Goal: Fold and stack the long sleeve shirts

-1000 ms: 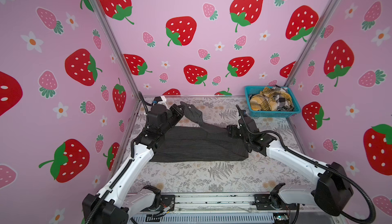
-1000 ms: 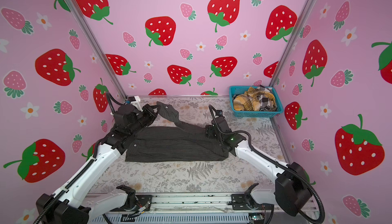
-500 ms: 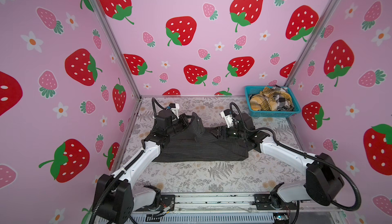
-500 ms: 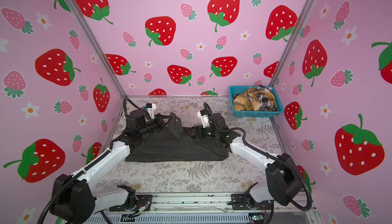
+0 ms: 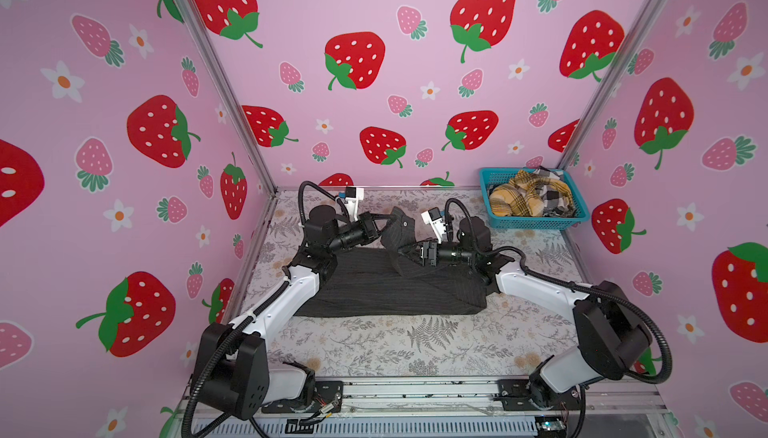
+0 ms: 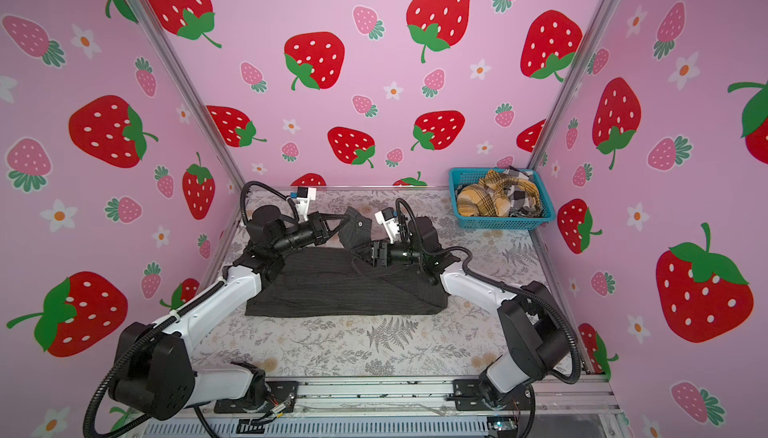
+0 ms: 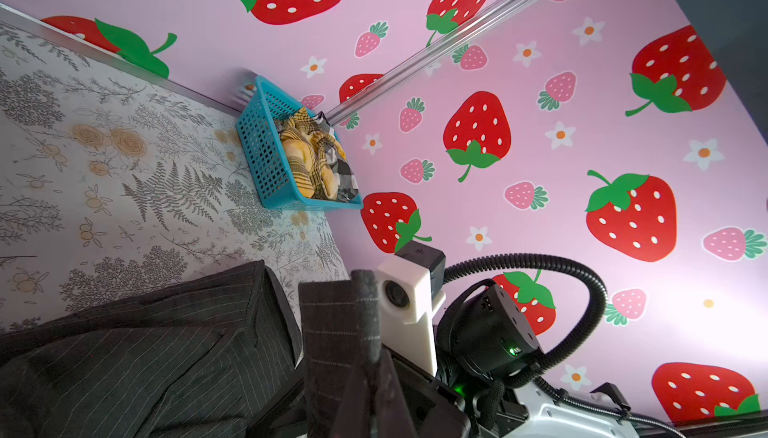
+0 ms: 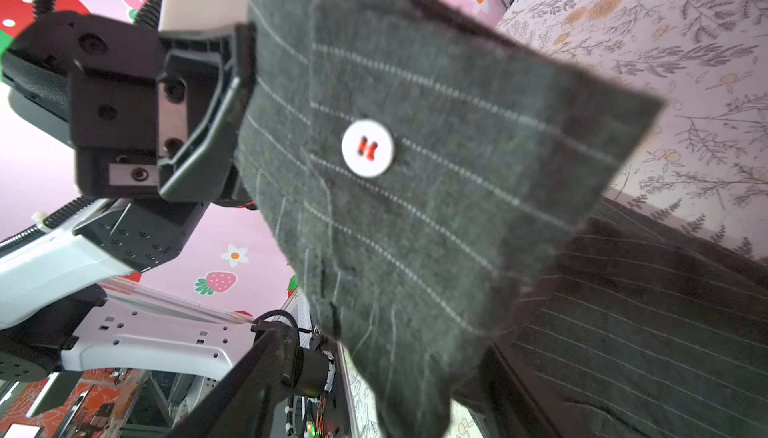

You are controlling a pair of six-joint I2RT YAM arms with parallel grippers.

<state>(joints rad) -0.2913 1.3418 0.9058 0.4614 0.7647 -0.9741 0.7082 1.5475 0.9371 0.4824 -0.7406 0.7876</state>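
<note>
Right wrist view showed the cuff (image 8: 415, 166) of the charcoal shirt (image 8: 644, 332) raised, seemingly so the sleeve could fold across the body; the left gripper (image 8: 241, 87) pinched its edge, fingers pressed together; that shirt lay centre-frame on the table (image 5: 415, 344) in both top views; the right gripper (image 5: 404, 250), jaws spread, flanked the sleeve; other shirts (image 5: 519, 199) filled the basket (image 5: 536, 222), upper right.

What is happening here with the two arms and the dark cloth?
Two robot arms are folding a dark shirt that lies on the table. The left gripper is shut on a cuff and holds the sleeve up above the shirt. The right gripper is open, close to the same sleeve lower down. Other shirts lie crumpled in the basket, not yet folded.
</note>
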